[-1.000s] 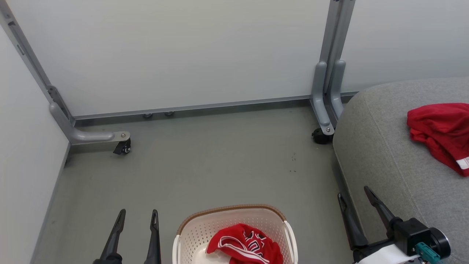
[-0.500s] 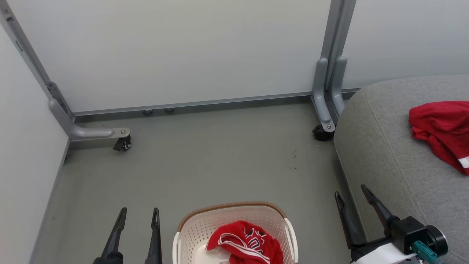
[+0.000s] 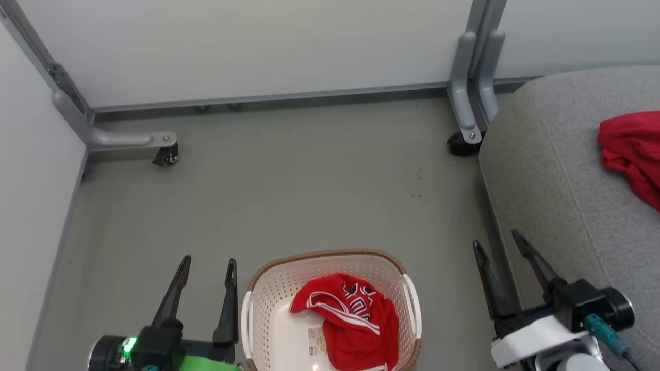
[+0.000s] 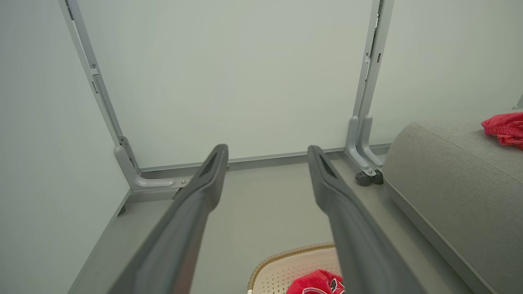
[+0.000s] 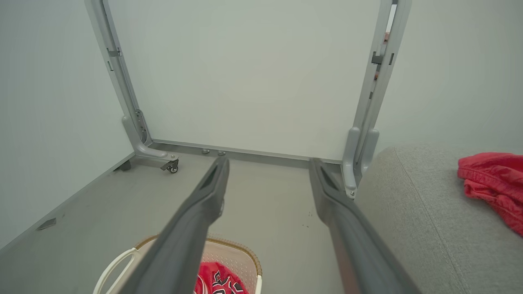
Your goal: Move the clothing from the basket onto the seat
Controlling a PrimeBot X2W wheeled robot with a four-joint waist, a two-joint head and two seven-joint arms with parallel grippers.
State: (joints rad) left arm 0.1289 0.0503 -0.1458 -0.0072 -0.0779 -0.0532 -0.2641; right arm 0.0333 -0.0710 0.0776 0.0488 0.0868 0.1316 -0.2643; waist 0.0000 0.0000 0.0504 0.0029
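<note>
The cream perforated basket (image 3: 268, 299) with a brown rim stands on the floor at the bottom middle of the head view. In it lies the red jersey (image 3: 356, 317) with white stripes and dark lettering, beside a paper label. The plain red garment (image 3: 631, 149) rests on the grey seat (image 3: 557, 170) at the right. My left gripper (image 3: 206, 263) is open, left of the basket. My right gripper (image 3: 497, 239) is open between basket and seat. Both hold nothing. The wrist views show the jersey (image 4: 316, 283) (image 5: 220, 279) below open fingers.
Pale partition panels close off the back and left. Their grey metal feet carry castors, one at the left (image 3: 166, 154) and one beside the seat's corner (image 3: 461, 144). Grey floor (image 3: 309, 196) stretches between the panels and the basket.
The head camera has tilted down, so the whole picture has slid upward and more of the basket and both arms shows. Neither gripper has changed its opening; the garments lie as before.
</note>
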